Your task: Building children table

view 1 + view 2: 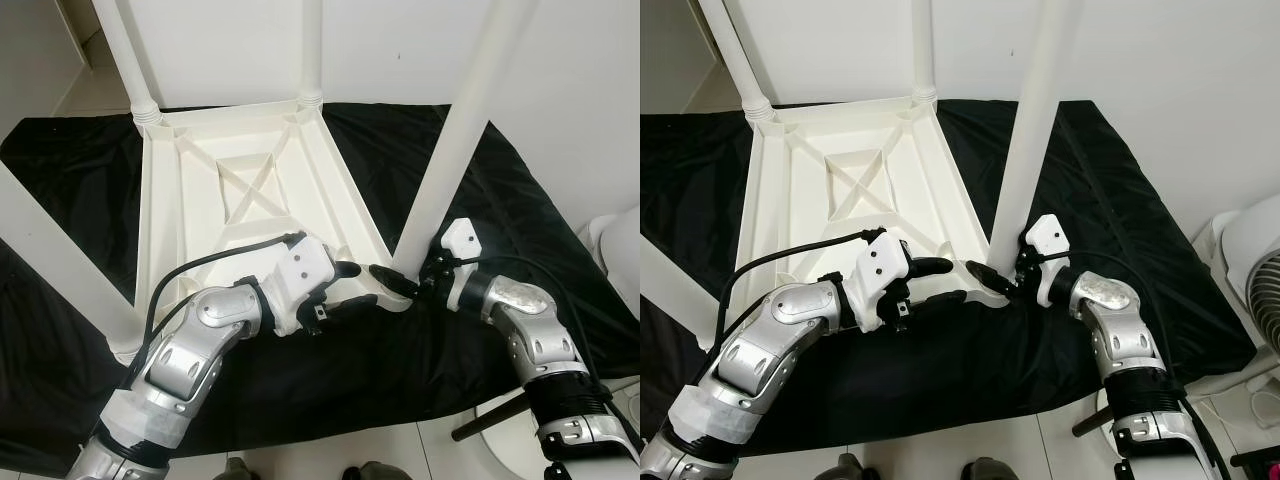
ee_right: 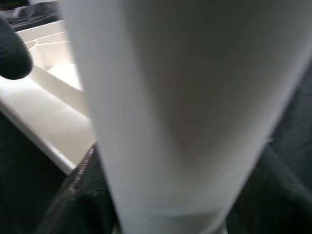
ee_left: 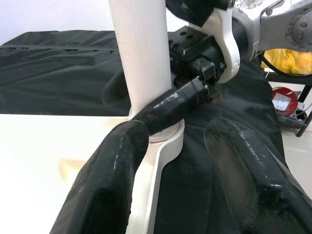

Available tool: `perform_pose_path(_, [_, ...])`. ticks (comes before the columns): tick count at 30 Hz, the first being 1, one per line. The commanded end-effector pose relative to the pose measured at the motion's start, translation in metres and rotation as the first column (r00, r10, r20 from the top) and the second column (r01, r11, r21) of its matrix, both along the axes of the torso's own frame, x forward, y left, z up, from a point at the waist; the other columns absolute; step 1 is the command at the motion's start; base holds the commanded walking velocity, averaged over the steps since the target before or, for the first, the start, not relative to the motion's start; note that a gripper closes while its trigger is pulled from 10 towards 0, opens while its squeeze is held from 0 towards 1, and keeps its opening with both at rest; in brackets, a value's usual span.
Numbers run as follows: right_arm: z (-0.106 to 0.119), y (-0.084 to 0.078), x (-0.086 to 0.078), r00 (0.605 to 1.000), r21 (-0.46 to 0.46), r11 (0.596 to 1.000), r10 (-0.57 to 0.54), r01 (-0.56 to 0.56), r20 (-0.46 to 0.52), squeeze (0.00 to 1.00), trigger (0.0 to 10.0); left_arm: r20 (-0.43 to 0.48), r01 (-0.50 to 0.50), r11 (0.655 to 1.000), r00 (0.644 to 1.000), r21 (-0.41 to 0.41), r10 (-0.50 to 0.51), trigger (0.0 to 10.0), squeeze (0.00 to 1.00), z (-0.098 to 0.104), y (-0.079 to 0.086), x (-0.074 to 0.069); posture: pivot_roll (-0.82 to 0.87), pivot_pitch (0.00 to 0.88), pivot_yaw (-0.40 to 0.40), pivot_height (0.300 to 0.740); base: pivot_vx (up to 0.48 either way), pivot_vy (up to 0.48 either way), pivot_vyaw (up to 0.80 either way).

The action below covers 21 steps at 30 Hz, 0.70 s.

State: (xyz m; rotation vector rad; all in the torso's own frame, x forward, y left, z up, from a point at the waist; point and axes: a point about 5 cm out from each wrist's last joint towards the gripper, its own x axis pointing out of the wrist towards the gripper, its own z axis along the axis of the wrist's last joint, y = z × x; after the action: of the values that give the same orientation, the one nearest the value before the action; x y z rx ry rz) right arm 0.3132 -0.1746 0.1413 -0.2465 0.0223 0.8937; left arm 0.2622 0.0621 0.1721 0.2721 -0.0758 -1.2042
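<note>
lying upside down on a black cloth (image 1: 520,220) spread over a table, the white plastic children's table (image 1: 250,190) has its ribbed underside facing up, with white legs rising out of its corners. two far legs (image 1: 130,55) stand at the back corners by the white wall (image 1: 400,50), another leg (image 1: 60,270) slants across the near left, and the near right leg (image 1: 455,130) stands in its socket at the corner closest to the arms.

both silver arms reach to that near right corner. the left gripper (image 1: 365,282) sits low at the table's edge, its two black fingers (image 3: 112,190) spread apart either side of the corner rim, closed on nothing; one finger lies over the white underside, the other over the cloth. the right gripper (image 1: 1002,275) comes in from the other side at the foot of the near right leg, and in the left wrist view one of its fingers (image 3: 175,105) presses against the leg's base just above the socket collar. whether its fingers are clamped around the leg or only resting against it, i cannot tell. the right wrist view looks at the blurred white leg (image 2: 185,112) from very close.

a white fan (image 1: 1260,260) stands at the right edge of the cloth.
</note>
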Motion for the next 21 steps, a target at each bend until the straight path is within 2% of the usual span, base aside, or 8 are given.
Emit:
perform_pose_path(1, [-0.003, 0.004, 0.001, 1.000, -0.017, 0.999, 0.027, -0.027, -0.007, 0.00, 0.0, -0.003, -0.010, 1.000, 1.000, 0.006, 0.010, 10.0, 0.00, -0.001, 0.001, 0.000, -0.10, 0.043, 0.009, 0.740, 0.000, 0.000, 0.00])
perform_pose_path(8, [-0.008, -0.002, 0.001, 0.998, -0.009, 0.999, 0.047, -0.048, -0.029, 0.00, 0.0, -0.008, -0.013, 1.000, 1.000, 0.003, 0.013, 10.0, 0.00, -0.002, 0.001, -0.001, -0.10, 0.046, 0.006, 0.740, 0.000, 0.000, 0.00])
perform_pose_path(9, [-0.009, -0.003, -0.001, 0.999, -0.011, 0.999, 0.042, -0.042, -0.024, 0.00, 4.3, -0.008, -0.012, 1.000, 1.000, 0.004, 0.012, 10.0, 0.00, -0.002, 0.001, -0.001, -0.10, 0.046, 0.006, 0.740, 0.000, 0.000, 0.00])
perform_pose_path(10, [-0.010, -0.002, -0.003, 0.999, -0.001, 0.999, 0.039, -0.039, -0.027, 0.00, 10.0, -0.008, -0.011, 1.000, 1.000, 0.003, 0.011, 10.0, 0.00, -0.002, 0.000, -0.001, -0.10, 0.046, 0.006, 0.740, 0.000, 0.000, 0.00])
perform_pose_path(16, [-0.010, 0.006, -0.013, 1.000, 0.046, 0.999, -0.026, 0.026, 0.007, 0.00, 10.0, -0.006, -0.005, 1.000, 1.000, 0.002, 0.005, 10.0, 0.00, -0.002, 0.000, 0.000, -0.11, 0.043, 0.011, 0.740, 0.000, 0.000, 0.00])
perform_pose_path(18, [-0.010, 0.014, -0.018, 0.998, 0.072, 0.996, -0.057, 0.056, 0.014, 0.00, 10.0, -0.007, -0.004, 1.000, 1.000, 0.001, 0.004, 10.0, 0.00, -0.002, -0.001, 0.001, -0.12, 0.044, 0.012, 0.740, 0.000, 0.000, 0.00])
perform_pose_path(21, [-0.012, 0.024, -0.025, 0.984, 0.117, 0.977, -0.180, 0.179, -0.001, 0.00, 10.0, -0.006, 0.000, 1.000, 1.000, 0.000, 0.000, 10.0, 0.00, -0.002, -0.001, 0.000, -0.12, 0.050, 0.013, 0.740, 0.000, 0.000, 0.00])
